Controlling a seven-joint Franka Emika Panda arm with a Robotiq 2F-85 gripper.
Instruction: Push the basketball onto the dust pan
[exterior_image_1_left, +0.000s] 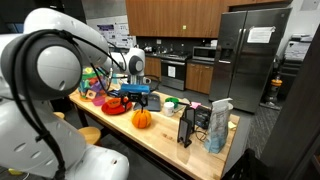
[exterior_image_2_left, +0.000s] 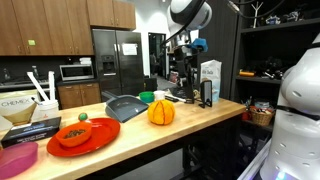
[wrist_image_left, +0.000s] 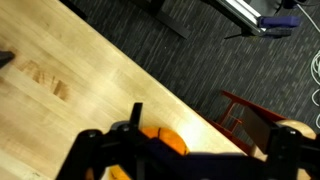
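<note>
The orange basketball (exterior_image_1_left: 142, 118) sits on the wooden table near its front edge and shows in both exterior views (exterior_image_2_left: 161, 112). In the wrist view it (wrist_image_left: 160, 139) lies just below my gripper (wrist_image_left: 198, 135), partly hidden by the dark gripper body. My gripper (exterior_image_1_left: 138, 96) hangs close above and in front of the basketball (exterior_image_2_left: 180, 70), its fingers spread apart and empty. The red plate (exterior_image_1_left: 115, 104) lies flat on the table beside the basketball (exterior_image_2_left: 95, 138), with a small orange-red thing on it.
A grey scoop-shaped tray (exterior_image_2_left: 125, 106) lies between the basketball and the red plate. A pink-and-purple bowl (exterior_image_1_left: 100, 95), a green cup (exterior_image_2_left: 147, 97), a dark boxy thing and a carton (exterior_image_2_left: 210, 80) stand on the table. A red stool (wrist_image_left: 240, 112) stands on the floor.
</note>
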